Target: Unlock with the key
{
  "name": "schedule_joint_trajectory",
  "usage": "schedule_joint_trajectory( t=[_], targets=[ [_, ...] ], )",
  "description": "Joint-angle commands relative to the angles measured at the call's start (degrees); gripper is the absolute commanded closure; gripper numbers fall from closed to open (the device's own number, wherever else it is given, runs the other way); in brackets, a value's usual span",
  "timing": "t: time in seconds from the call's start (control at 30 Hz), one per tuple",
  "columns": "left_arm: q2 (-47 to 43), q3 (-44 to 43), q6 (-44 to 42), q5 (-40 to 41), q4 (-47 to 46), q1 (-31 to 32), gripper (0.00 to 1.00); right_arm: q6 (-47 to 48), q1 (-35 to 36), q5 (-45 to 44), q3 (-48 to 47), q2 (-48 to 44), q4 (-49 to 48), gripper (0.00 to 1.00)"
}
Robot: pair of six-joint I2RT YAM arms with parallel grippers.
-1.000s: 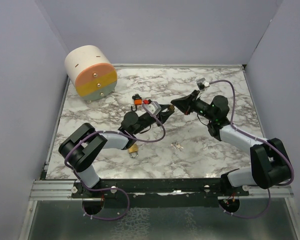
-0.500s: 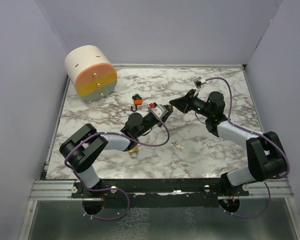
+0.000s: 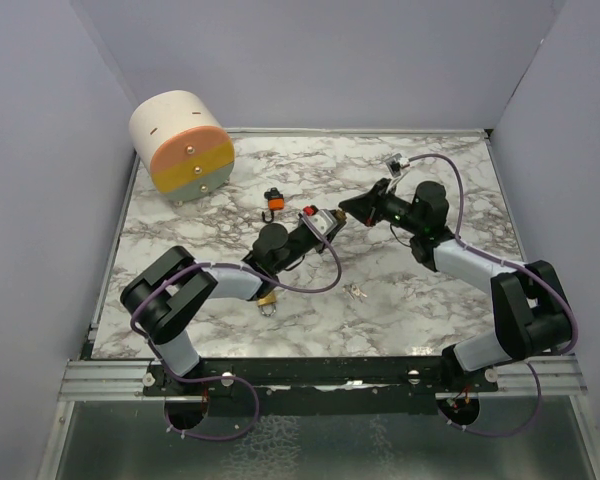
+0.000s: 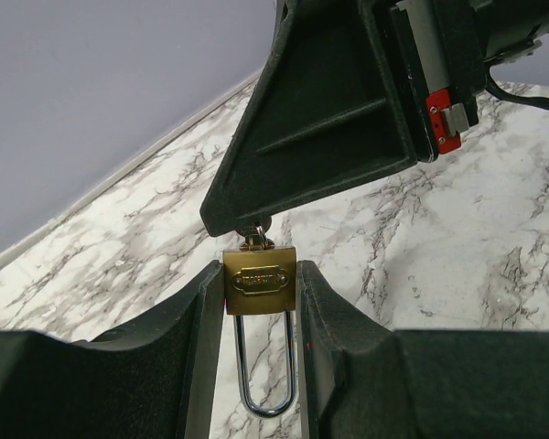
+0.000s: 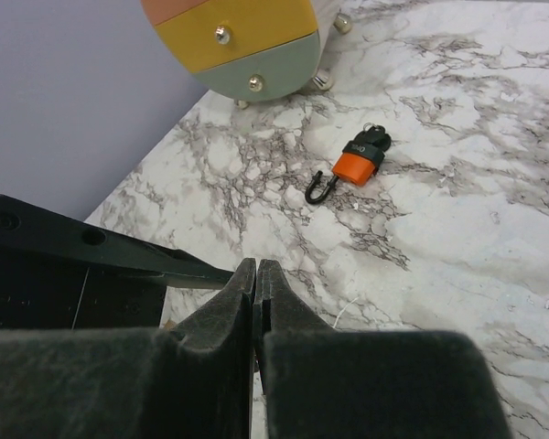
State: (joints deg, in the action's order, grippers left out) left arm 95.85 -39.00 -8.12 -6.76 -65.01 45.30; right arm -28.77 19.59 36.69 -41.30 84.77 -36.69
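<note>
Around the middle of the counter, the left jaws are clamped on the flat sides of a brass padlock (image 4: 260,282), which they seem to hold up off the marble. Its long axis lies in line with those jaws. The shackle (image 4: 261,384) points back toward the left wrist, and the keyhole end faces away, toward the far right corner.

Right at that end sits a small brass piece (image 4: 254,240), most likely the head of the key. The tips of the right jaws are pressed together on it from the far side. In the right wrist view they show no gap, and the key itself is hidden between them.

So the two sets of jaws meet at an angle at the key, tip to tip. The right arm has the key, so the coming turn is probably a roll of that wrist while the left arm braces the lock body.

Further back toward the far left corner, an orange padlock (image 5: 358,166) lies apart on the counter (image 3: 430,300).
</note>
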Motion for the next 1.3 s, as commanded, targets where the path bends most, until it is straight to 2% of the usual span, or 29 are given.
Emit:
schedule_joint_trajectory(
  t=[0.0,0.13,0.17,0.27,0.33,0.57,0.87,1.1,1.27],
  targets=[
    [-2.0,-6.5,-3.5,-5.0,-20.7,-0.4,1.0,1.0,1.6,5.7,1.2,2.8,14.6,0.99],
    [-1.4,-6.8,-2.6,-5.5,-19.9,-0.4,1.0,-0.1,1.6,5.3,-0.7,2.8,15.5,0.99],
    [-1.4,-6.8,-2.4,-5.1,-19.7,-0.3,1.0,-0.4,1.6,5.2,-0.8,2.5,15.4,0.96],
    [-1.7,-7.2,-2.5,-3.3,-16.1,-0.3,1.0,-2.3,1.5,1.6,-0.3,-0.5,14.5,0.71],
    [-1.9,-6.8,-2.8,-2.7,-13.7,-0.3,1.0,-3.2,0.6,-0.6,0.2,-3.4,13.6,0.64],
    [-2.5,-3.5,-1.5,-1.1,-9.1,-0.3,1.0,-5.0,-6.3,-1.7,-2.6,-9.4,14.0,0.6],
    [-2.9,-1.2,-1.7,-1.1,-4.6,-0.1,1.0,-5.2,-8.5,0.1,-4.6,-10.7,13.3,0.49],
    [-3.9,-1.8,-3.7,-1.7,1.3,0.2,1.0,-4.0,-8.4,2.8,-3.4,-10.6,11.5,0.49],
    [-4.2,-3.3,-2.4,-3.5,4.6,0.2,1.0,-4.0,-8.5,6.1,-1.6,-9.8,8.4,0.55]
  ],
)
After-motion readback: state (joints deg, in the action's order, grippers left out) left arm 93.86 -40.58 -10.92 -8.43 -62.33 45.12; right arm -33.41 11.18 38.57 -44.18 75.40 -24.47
